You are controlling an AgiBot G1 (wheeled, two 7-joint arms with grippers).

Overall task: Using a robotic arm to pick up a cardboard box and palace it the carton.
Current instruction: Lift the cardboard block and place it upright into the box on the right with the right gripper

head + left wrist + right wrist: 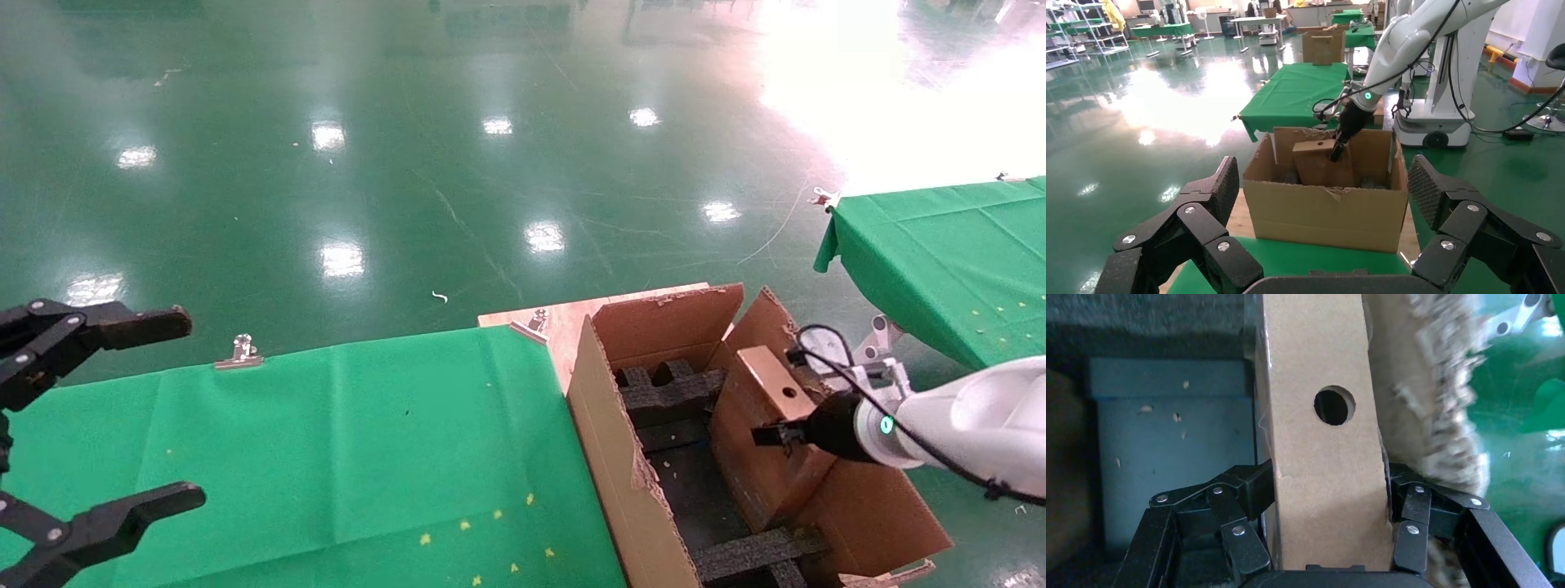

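My right claw is clamped on the broad faces of the cardboard box, which stands on end inside the carton, against its right-hand wall. The box's long axis runs straight ahead of my fingers, down between the foam blocks. My left claw hangs wide open over the green table, well apart.

A glossy green floor mirrors ceiling lights, with strong glare beyond the counter's far right corner. Green cloth covers the counter, clipped at its far edge. A second green-draped table stands right. Distant shelving, possibly racks.
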